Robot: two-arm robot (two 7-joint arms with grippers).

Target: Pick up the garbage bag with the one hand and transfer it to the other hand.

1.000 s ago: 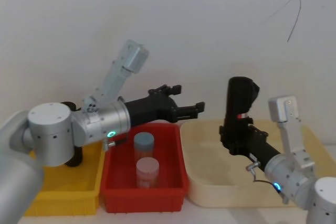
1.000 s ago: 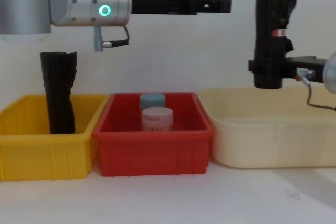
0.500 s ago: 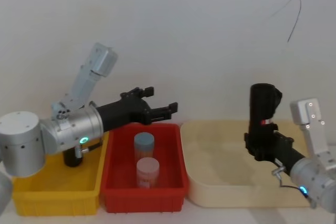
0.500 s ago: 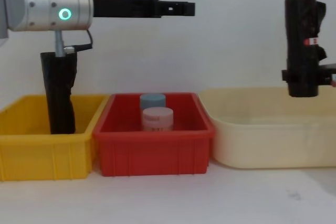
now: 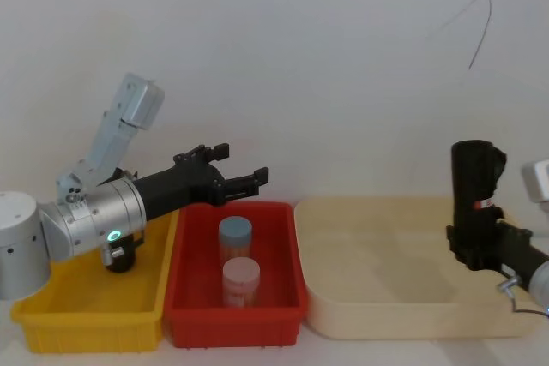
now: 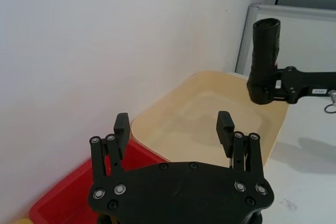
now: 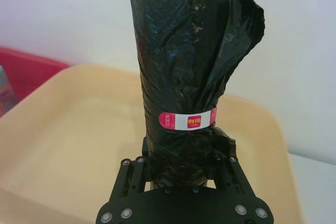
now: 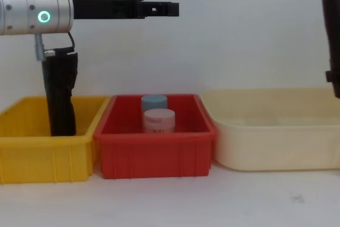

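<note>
The garbage bag (image 5: 476,190), a black roll with a red-and-white label, is upright in my right gripper (image 5: 472,250), the blue-ring arm, over the right end of the cream tub. In the right wrist view the fingers (image 7: 223,169) are shut on the foot of the garbage bag (image 7: 186,72), just under the label. My left gripper (image 5: 242,167), on the green-ring arm, hangs open and empty over the back left of the red bin, far from the bag. From the left wrist, the open left gripper (image 6: 173,127) faces the garbage bag (image 6: 264,59) across the tub. The bag (image 8: 333,35) shows at the chest view's right edge.
A second black roll (image 8: 59,97) without a label stands in the yellow bin (image 8: 32,147) on the left. The red bin (image 5: 232,319) in the middle holds two jars, blue-lidded (image 5: 235,233) and pink-lidded (image 5: 241,276). The cream tub (image 5: 386,319) has nothing inside.
My right gripper has carried the garbage bag to the right and a little lower. My left arm has drawn back to the left, its gripper still open.
</note>
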